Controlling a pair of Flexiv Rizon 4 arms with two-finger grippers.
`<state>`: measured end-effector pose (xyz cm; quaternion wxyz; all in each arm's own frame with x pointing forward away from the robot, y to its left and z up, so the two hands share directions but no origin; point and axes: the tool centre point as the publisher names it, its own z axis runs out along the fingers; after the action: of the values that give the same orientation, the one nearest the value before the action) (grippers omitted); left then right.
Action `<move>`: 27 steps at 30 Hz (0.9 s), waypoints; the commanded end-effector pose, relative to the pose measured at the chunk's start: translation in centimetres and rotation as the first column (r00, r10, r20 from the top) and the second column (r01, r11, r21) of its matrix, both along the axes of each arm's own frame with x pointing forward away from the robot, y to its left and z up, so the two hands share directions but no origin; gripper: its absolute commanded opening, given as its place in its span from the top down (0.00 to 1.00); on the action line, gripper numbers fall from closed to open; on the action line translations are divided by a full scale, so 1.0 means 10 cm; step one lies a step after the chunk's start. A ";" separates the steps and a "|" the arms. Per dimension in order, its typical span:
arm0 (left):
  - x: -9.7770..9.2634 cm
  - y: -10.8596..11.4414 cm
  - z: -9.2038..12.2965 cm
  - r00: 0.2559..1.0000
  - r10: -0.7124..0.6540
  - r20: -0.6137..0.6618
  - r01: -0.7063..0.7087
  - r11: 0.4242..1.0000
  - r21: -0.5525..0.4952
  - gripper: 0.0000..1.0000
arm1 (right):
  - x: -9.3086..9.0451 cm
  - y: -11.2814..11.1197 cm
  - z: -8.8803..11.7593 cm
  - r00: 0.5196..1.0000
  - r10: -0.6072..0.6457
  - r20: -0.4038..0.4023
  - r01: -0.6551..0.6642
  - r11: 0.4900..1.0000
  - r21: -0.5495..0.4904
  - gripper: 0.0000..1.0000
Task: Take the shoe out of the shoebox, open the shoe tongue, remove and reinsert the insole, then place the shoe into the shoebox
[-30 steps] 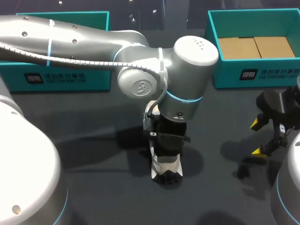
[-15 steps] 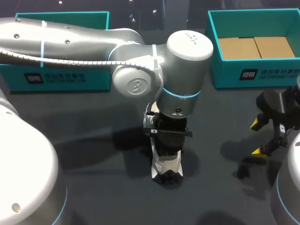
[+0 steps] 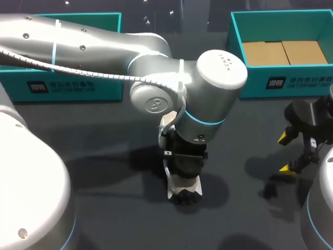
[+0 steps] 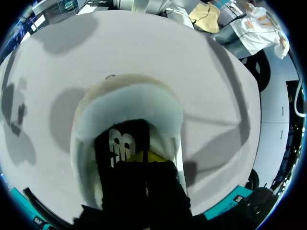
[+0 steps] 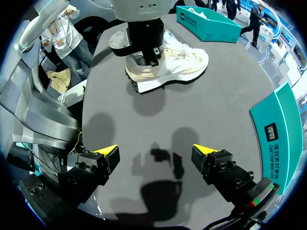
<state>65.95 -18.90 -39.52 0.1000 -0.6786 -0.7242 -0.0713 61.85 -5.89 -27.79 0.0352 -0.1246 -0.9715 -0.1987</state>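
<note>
The left gripper (image 4: 146, 160) was sunk into the opening of the shoe (image 3: 183, 188). One yellow tip showed beside the black insole (image 4: 120, 143), but whether the gripper was spread or closed could not be told. The cream-and-white shoe stood on its sole near the middle of the table (image 3: 119, 219), outside both boxes, with one end pointing toward the near edge. The left arm (image 3: 156, 78) came in from the far left corner and covered the shoe's far end.

The right gripper (image 5: 156, 153) hung near the table's right edge with its fingers spread wide and nothing between them, well apart from the shoe.

A teal shoebox (image 3: 283, 80) with a brown cardboard floor sat at the far right corner. A second teal box (image 3: 67, 86) lay along the far edge on the left.
</note>
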 end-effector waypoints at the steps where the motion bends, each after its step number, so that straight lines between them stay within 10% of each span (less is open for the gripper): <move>1: 0.04 -0.04 -0.28 0.999 0.014 -0.033 -0.014 1.000 0.001 1.00 | -0.01 0.00 0.00 1.000 -0.001 0.001 0.001 1.000 -0.002 0.00; 17: -0.16 -0.17 0.21 0.984 -0.046 -0.170 0.016 0.985 -0.171 1.00 | -0.01 0.00 0.00 1.000 -0.001 0.001 0.001 1.000 -0.002 0.00; 27: -0.31 -0.43 -0.04 0.964 -0.062 -0.257 0.022 0.987 -0.157 1.00 | -0.01 0.00 0.00 1.000 -0.001 0.001 0.001 1.000 -0.002 0.00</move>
<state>62.66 -21.54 -37.85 0.1282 -0.7039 -0.6946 0.0754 61.85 -5.89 -27.79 0.0352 -0.1246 -0.9715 -0.1986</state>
